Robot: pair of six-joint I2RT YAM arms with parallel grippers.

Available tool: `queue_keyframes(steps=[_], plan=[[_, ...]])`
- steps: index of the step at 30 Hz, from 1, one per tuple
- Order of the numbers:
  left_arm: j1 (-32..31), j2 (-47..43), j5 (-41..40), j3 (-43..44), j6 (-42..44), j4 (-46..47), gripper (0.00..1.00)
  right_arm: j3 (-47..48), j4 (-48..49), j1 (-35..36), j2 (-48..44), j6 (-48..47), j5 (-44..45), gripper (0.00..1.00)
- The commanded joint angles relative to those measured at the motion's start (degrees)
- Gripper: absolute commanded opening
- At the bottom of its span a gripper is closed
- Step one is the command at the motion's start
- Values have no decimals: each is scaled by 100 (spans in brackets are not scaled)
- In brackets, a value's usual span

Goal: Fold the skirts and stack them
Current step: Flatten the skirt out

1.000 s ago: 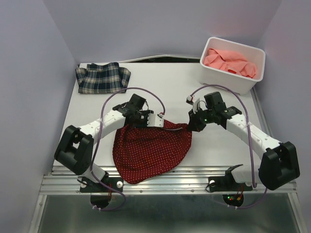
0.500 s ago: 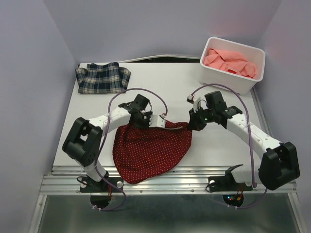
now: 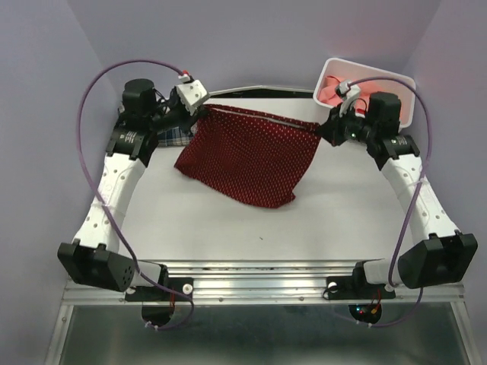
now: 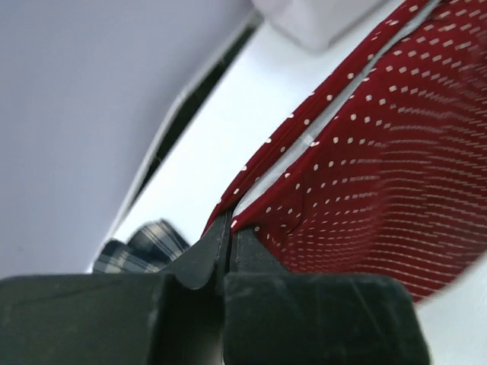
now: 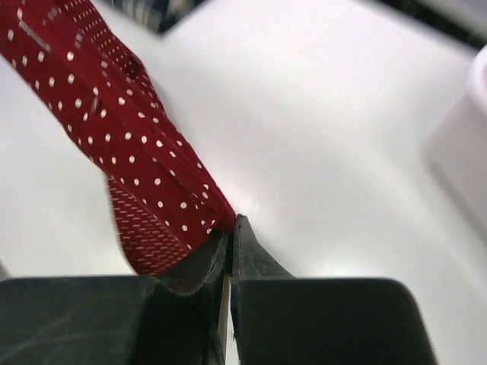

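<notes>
walls [image 3: 46,114]: pale lilac | table [image 3: 228,228]: white | front rail [image 3: 251,271]: grey metal

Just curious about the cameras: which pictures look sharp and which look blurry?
Top view: sharp and evenly lit, red skirt crisp. Left wrist: dots smear into streaks lower right; plaid skirt soft. Right wrist: bin blurred.
</notes>
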Motion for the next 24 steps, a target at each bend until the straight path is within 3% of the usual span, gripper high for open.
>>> queue_keyframes(steps=[1,4,5,7,9,11,12,14,16,18,20,21,24], plan=[[4,-565,608,60,-1190,953,0,924,202,-259,155,111,9,1],[-751,-661,795,51,-797,287,0,1408,307,-67,34,768,-1035,1],[-1511,-723,508,-53,-264,-230,0,1531,351,482,-28,780,-1057,1],[-1948,-942,312,-299,-310,-236,0,1567,290,1170,-221,718,-585,1],[-1784,-1013,14,-450,-960,238,0,1541,421,1358,-266,963,-303,1],[-1214,-970,56,-232,-1589,597,0,1689,335,1297,-161,658,319,1],[-419,-943,48,-152,-1951,826,0,1786,360,1079,-143,518,671,1],[515,-829,-362,163,-2767,1327,0,2083,509,379,31,751,1219,1],[851,-742,-802,358,-3120,1652,0,2338,693,43,286,884,1193,1],[942,-680,-980,490,-3299,1742,0,2576,799,40,454,973,1359,1],[855,-557,-88,578,-3475,1716,0,2919,809,40,594,1078,756,1],[480,-548,490,622,-3310,1533,0,3060,835,101,656,1514,127,1],[-627,-714,585,499,-2284,875,0,3263,529,618,735,1336,-117,1]])
